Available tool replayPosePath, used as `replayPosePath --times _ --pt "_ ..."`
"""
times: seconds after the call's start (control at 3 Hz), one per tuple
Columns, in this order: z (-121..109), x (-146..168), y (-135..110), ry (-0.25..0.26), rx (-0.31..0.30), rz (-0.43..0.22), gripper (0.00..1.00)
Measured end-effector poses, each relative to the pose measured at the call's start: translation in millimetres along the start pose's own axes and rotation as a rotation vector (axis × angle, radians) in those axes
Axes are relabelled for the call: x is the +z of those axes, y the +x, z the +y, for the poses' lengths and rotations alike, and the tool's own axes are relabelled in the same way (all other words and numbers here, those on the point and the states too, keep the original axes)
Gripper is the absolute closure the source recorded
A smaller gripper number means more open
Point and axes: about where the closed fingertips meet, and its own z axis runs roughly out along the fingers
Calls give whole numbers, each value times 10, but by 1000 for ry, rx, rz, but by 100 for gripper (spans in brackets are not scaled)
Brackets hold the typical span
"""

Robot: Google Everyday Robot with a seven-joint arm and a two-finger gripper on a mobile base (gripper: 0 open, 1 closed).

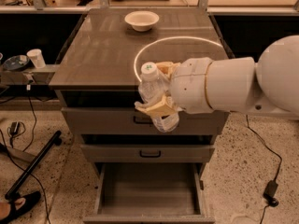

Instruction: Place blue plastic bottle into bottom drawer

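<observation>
My gripper (161, 90) is shut on the blue plastic bottle (154, 94), a small clear bottle with a white cap, held roughly upright and slightly tilted. It hangs in the air in front of the cabinet's top front edge, above the two upper drawers. The tan fingers (156, 108) wrap the bottle's middle; the bottle's lower end pokes out below them. The bottom drawer (149, 185) is pulled open beneath, its grey interior bare. The bulky white arm (233, 85) reaches in from the right.
A white bowl (142, 20) sits at the back of the cabinet top (93, 55). The two upper drawers (145, 150) are closed. A paper cup (36, 58) stands on a shelf at left. Cables and a black pole (30, 164) lie on the floor.
</observation>
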Motion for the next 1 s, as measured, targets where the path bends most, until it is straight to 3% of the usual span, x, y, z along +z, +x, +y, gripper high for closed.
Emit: replayPosePath --times 1.0 --pt "182 66 227 -13 20 22 100"
